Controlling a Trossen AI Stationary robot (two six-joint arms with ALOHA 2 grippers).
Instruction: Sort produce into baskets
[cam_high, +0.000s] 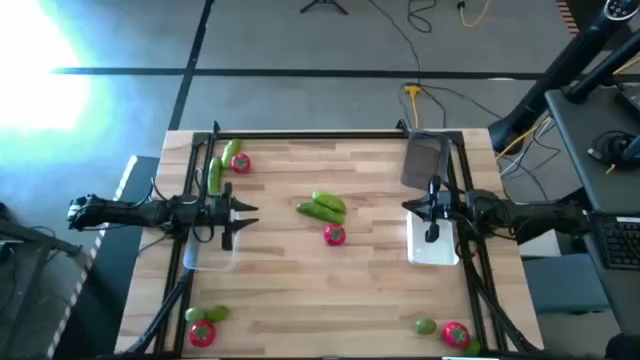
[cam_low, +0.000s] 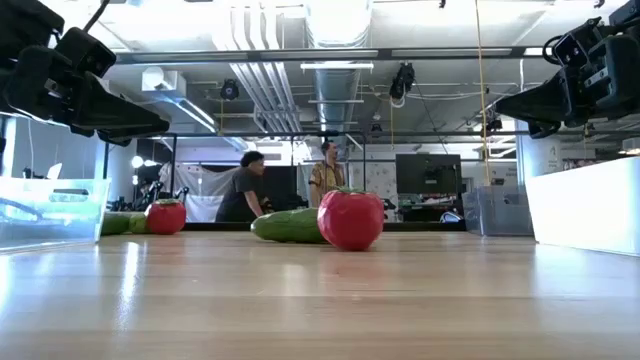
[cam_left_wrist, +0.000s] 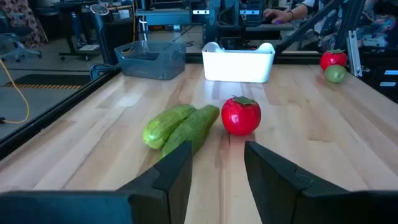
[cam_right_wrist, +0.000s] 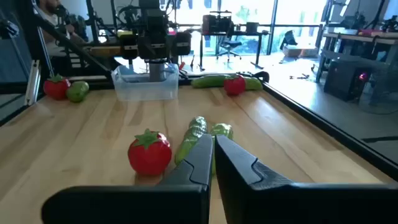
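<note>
Your left gripper hangs above the wooden table with its fingers partly open and nothing between them; directly under its arm lies a clear shallow plastic basket. Ahead of this gripper, towards the table's centre, you find two long green toy cucumbers lying side by side and touching, and just beside them a round red toy tomato with a green top. Your right gripper faces the same group from the other side, its fingers brought close together with only a narrow slit, gripping nothing. Under its arm sits a whitish rectangular basket, and behind that a darker grey translucent basket. Beyond the left arm, two more cucumbers and a tomato rest near the far edge. Near each front corner, a small green lime lies beside another tomato.
</note>
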